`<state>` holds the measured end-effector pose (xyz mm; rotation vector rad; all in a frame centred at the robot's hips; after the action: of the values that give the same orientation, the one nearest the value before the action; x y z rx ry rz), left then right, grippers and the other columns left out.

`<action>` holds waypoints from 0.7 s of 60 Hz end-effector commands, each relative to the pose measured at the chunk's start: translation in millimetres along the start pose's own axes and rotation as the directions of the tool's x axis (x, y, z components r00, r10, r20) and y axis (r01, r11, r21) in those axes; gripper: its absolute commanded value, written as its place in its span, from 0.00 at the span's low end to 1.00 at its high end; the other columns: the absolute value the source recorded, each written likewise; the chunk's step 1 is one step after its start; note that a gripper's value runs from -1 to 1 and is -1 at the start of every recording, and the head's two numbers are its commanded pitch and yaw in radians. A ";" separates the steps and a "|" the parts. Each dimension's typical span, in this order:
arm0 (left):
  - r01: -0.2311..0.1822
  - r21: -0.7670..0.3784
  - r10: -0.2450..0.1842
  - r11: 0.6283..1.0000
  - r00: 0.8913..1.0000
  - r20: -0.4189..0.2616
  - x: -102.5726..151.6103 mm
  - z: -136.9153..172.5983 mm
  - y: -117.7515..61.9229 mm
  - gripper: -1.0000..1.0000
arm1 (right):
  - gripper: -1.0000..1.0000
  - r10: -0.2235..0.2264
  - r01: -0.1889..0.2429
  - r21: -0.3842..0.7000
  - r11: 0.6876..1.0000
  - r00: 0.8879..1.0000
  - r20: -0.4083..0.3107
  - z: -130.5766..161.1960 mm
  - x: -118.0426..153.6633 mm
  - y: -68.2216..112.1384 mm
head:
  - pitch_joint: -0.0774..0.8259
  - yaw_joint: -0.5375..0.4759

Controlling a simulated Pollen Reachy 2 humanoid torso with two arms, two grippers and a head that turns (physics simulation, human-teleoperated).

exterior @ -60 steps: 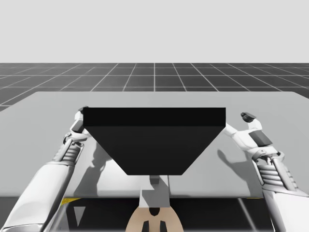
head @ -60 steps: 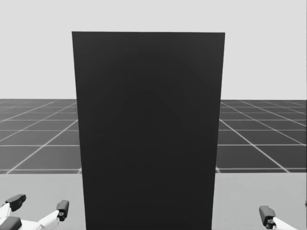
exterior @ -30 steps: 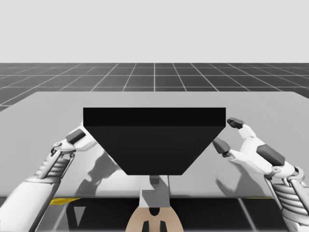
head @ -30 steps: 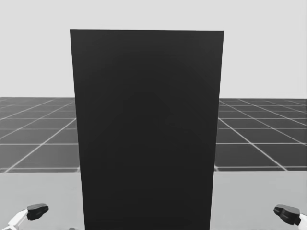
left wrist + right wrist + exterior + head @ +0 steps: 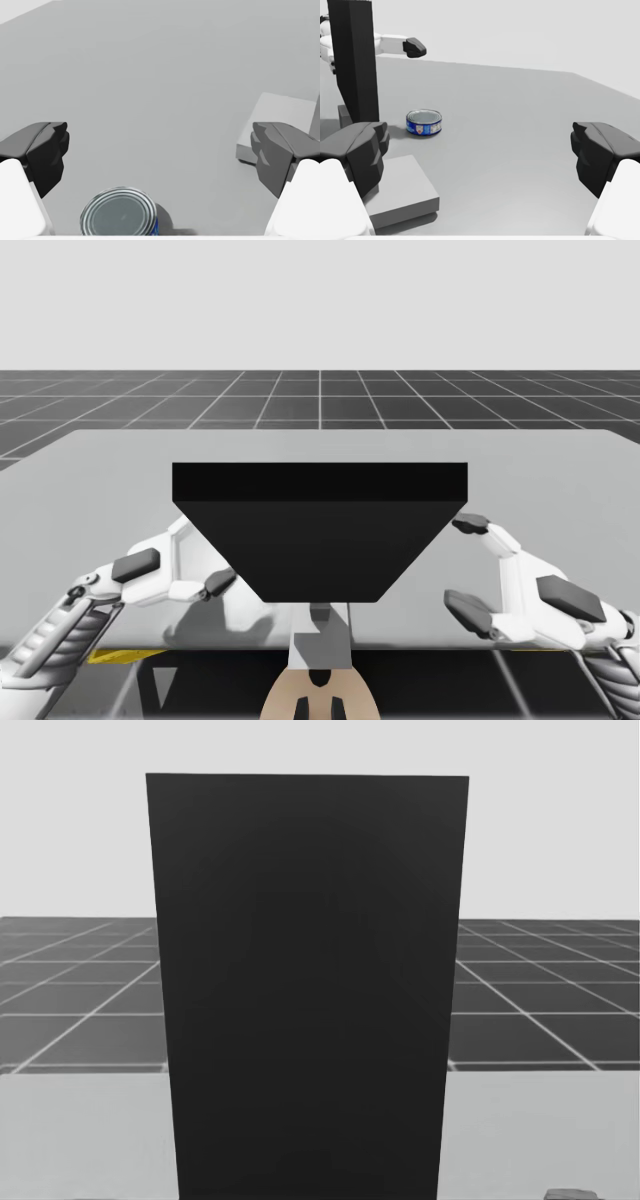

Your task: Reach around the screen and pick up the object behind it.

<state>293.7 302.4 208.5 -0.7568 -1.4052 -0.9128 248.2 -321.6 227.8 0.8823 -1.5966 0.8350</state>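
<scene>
A tall black screen [image 5: 320,530] stands upright mid-table, and it spans the centre of the head view [image 5: 305,990]. Behind it lies a flat blue can with a silver lid [image 5: 424,122]. In the left wrist view the can [image 5: 119,216] sits on the table just below and between my open fingers. My left gripper [image 5: 205,560] hangs open at the screen's left side. At the screen's right side my right gripper [image 5: 468,567] is open with nothing in it, and the can lies well ahead of it. The screen hides the can in the high and head views.
A low grey block [image 5: 400,192], the screen's foot, lies on the table beside my right gripper's finger. A similar grey block [image 5: 277,127] is ahead of my left gripper. The grey table [image 5: 560,470] has free room to both sides of the screen.
Both hands have drawn back toward the table's near edge and turned inward toward the screen. They have dropped out of the head view's bottom. My head has tilted slightly.
</scene>
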 end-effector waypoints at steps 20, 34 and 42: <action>0.034 -0.110 -0.054 0.993 0.982 -0.183 -32.8 52.4 4.4 0.00 | 0.00 0.012 -0.010 0.058 0.998 0.999 -0.031 2.3 -3.1 4.3 | 0.18 0.53; 0.020 -0.056 -0.034 0.998 0.967 -0.254 -50.7 67.4 23.1 0.00 | 0.00 0.017 -0.014 0.061 0.998 0.999 -0.042 0.5 -5.2 4.6 | 0.19 0.55; 0.024 -0.018 -0.027 1.000 0.969 -0.244 -53.9 61.1 36.9 0.00 | 0.00 0.018 -0.015 0.061 0.998 0.999 -0.046 -0.5 -6.1 4.8 | 0.19 0.56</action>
<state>286.0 372.2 164.8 -0.6150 -1.2135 -1.0163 244.7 -319.3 222.4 0.8904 -1.5517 0.9088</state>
